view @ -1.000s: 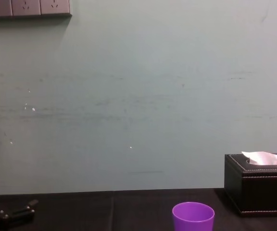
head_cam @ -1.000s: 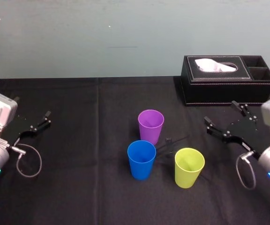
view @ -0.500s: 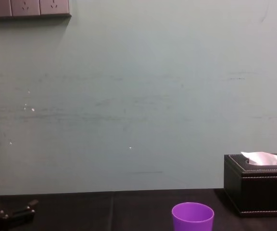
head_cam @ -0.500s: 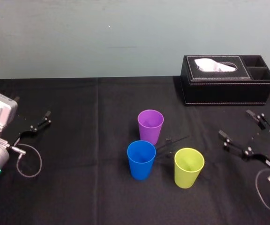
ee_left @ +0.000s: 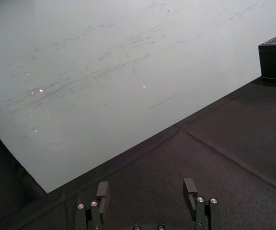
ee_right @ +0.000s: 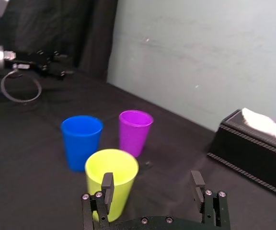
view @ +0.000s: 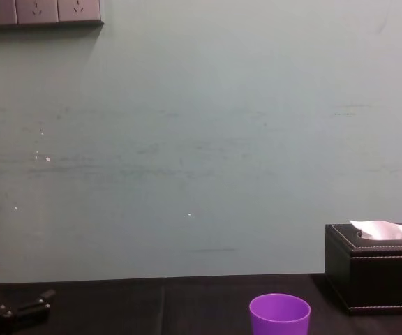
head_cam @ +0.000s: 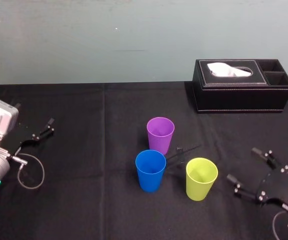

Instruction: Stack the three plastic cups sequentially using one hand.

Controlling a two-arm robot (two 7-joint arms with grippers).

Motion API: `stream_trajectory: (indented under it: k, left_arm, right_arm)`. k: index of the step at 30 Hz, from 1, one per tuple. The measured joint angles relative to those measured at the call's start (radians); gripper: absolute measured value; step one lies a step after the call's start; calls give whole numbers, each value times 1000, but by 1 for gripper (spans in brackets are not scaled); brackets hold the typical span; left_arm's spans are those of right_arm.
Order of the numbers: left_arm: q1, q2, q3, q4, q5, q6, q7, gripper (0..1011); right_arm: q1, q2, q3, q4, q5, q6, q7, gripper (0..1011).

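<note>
Three cups stand upright and apart on the black tablecloth: purple point(head_cam: 160, 135) farthest back, blue point(head_cam: 150, 170) in front of it to the left, yellow-green point(head_cam: 201, 178) at the front right. My right gripper point(head_cam: 244, 165) is open and empty, low to the right of the yellow-green cup and a short gap from it. The right wrist view looks past the open right gripper point(ee_right: 151, 184) at the yellow-green cup point(ee_right: 121, 167), with the blue cup point(ee_right: 82, 141) and purple cup point(ee_right: 135, 132) behind. My left gripper point(head_cam: 34, 119) is parked open at the table's left side, also open in its wrist view point(ee_left: 146, 191).
A black tissue box point(head_cam: 241, 85) with white tissue sits at the back right of the table, well behind the cups. A thin dark strip point(head_cam: 184, 151) lies on the cloth between the purple and yellow-green cups. A pale wall rises behind the table.
My right gripper has drawn back toward the table's front edge, ending beside the yellow-green cup, still open. The cups and the left arm have not moved.
</note>
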Motion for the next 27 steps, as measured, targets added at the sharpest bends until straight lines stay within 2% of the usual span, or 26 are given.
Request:
stream_trajectory:
  k: [13,19,27]
  left_arm:
    - [0,0,0,0,0,0,0,1010]
    - [0,0,0,0,0,0,0,1010]
    - [0,0,0,0,0,0,0,1010]
  right_arm:
    - [-9,-27,-28,24,18,40,90,1003]
    - [7,-44,-33,42,48,78,137,1003]
    - [25,-68,-35,58,52,107,164,1003]
